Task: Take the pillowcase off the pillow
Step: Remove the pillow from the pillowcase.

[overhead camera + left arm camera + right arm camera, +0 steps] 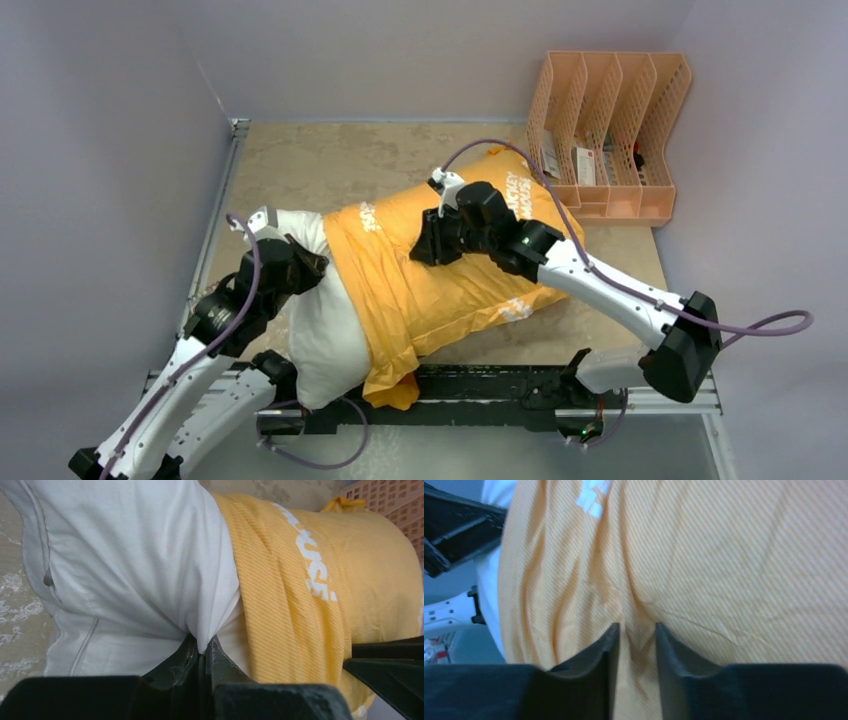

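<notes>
The orange-yellow pillowcase (450, 290) with white lettering covers the right part of the white pillow (325, 335), which lies slantwise across the table. The pillow's left end sticks out bare. My left gripper (310, 262) is at that bare end; in the left wrist view it (204, 647) is shut on a pinch of the pillow's white fabric (125, 570), just left of the pillowcase's bunched edge (280, 590). My right gripper (425, 245) presses down on the middle of the pillowcase. In the right wrist view it (636, 630) is opening, with a raised fold of orange cloth (704, 565) ungripped between its narrowly spaced fingers.
A peach desk organiser (610, 130) with a few small items inside stands at the back right, close to the pillow's far corner. Grey walls close in the left and back sides. A black rail (480, 385) runs along the near edge under the pillow's lower corner.
</notes>
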You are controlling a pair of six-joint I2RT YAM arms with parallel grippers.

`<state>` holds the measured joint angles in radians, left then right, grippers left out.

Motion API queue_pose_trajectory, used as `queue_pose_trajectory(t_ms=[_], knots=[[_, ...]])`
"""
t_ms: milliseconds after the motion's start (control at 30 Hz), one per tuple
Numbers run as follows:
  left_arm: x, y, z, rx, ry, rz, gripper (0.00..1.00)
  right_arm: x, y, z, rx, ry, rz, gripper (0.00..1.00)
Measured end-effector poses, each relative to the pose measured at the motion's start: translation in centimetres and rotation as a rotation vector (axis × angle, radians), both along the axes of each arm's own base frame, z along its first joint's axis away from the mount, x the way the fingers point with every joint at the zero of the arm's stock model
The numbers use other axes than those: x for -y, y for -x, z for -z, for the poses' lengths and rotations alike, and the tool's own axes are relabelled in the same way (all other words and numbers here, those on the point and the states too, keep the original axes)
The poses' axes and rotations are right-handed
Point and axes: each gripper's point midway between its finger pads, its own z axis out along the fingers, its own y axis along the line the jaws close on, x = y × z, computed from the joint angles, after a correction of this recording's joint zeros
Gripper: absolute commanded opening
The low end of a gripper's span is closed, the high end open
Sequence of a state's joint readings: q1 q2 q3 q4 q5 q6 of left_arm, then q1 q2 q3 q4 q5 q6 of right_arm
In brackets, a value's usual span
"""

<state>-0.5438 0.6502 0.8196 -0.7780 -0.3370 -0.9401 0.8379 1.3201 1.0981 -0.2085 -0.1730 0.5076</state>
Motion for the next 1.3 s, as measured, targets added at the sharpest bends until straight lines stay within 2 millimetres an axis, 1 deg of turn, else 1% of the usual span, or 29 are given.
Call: queue_pose_trajectory(t_ms=[33,67,133,233,300,333,367,433,467,500,567,600,633,667,700,767,800,867,933,1000,1067,1133,1267,1300], knots=[[0.1,0.2,-0.2,0.014,0.013,0.008,0.00,-0.1,0.0,-0.6,0.002,0.010,-0.010,0.51],[0.1,0.5,-0.3,0.027,0.024,0.021,0.00,-0.4,-0.3,-1.7,0.014,0.019,-0.025,0.58],[0.2,1.0,-0.4,0.045,0.039,0.043,0.00,-1.6,-1.1,-4.1,0.046,0.005,-0.049,0.68],[0.5,1.2,-0.1,0.061,0.050,0.068,0.00,-3.8,-2.3,-7.9,0.114,-0.021,-0.092,0.70],[0.7,1.2,-0.1,0.071,0.048,0.083,0.00,-5.2,-2.7,-8.9,0.134,-0.011,-0.114,0.70],[0.7,1.2,-0.1,0.072,0.048,0.087,0.00,-6.1,-2.9,-9.1,0.140,0.000,-0.125,0.70],[0.8,1.2,-0.1,0.073,0.048,0.090,0.00,-7.1,-3.1,-8.7,0.143,0.021,-0.131,0.69],[0.8,1.2,-0.1,0.075,0.045,0.095,0.00,-8.5,-3.4,-6.9,0.139,0.085,-0.131,0.63],[0.8,1.2,-0.1,0.076,0.044,0.096,0.00,-9.0,-3.6,-5.4,0.129,0.136,-0.123,0.56],[0.8,1.2,-0.1,0.077,0.040,0.100,0.00,-9.3,-3.9,-3.5,0.118,0.194,-0.111,0.43],[0.8,1.2,-0.1,0.076,0.039,0.102,0.00,-9.2,-4.6,0.0,0.101,0.310,-0.083,0.08],[0.8,1.2,0.0,0.072,0.037,0.102,0.00,-9.1,-5.0,1.3,0.098,0.354,-0.067,0.00],[0.7,1.3,0.2,0.063,0.032,0.098,0.00,-8.9,-5.5,1.8,0.102,0.383,-0.046,0.00],[0.6,1.3,0.4,0.052,0.030,0.087,0.00,-8.7,-6.0,1.7,0.114,0.400,-0.017,0.00],[0.4,1.2,0.6,0.042,0.032,0.070,0.00,-8.6,-6.5,1.1,0.133,0.409,0.008,0.00],[0.1,1.2,0.6,0.032,0.042,0.035,0.00,-7.8,-7.4,-0.4,0.185,0.432,0.064,0.00],[0.0,1.2,0.3,0.034,0.054,0.018,0.00,-6.9,-7.9,-1.2,0.212,0.444,0.100,0.00],[-0.3,1.3,-0.2,0.046,0.072,-0.001,0.00,-5.1,-8.6,-2.2,0.228,0.457,0.154,0.00],[-0.4,1.5,-0.7,0.052,0.085,-0.013,0.00,-1.9,-9.5,-2.1,0.209,0.465,0.215,0.00],[-0.4,1.6,-1.5,0.061,0.104,-0.017,0.00,1.8,-10.3,-1.4,0.162,0.458,0.283,0.00],[-0.2,1.6,-2.1,0.070,0.121,-0.013,0.00,4.2,-10.7,-1.0,0.130,0.425,0.331,0.00],[0.0,1.7,-2.4,0.070,0.127,-0.006,0.00,5.6,-10.0,-1.0,0.110,0.379,0.356,0.00],[0.2,1.7,-2.3,0.055,0.122,0.003,0.00,6.9,-7.5,-1.6,0.108,0.289,0.358,0.00],[0.3,1.6,-2.1,0.048,0.119,0.007,0.00,7.2,-7.0,-1.6,0.105,0.268,0.353,0.03]])
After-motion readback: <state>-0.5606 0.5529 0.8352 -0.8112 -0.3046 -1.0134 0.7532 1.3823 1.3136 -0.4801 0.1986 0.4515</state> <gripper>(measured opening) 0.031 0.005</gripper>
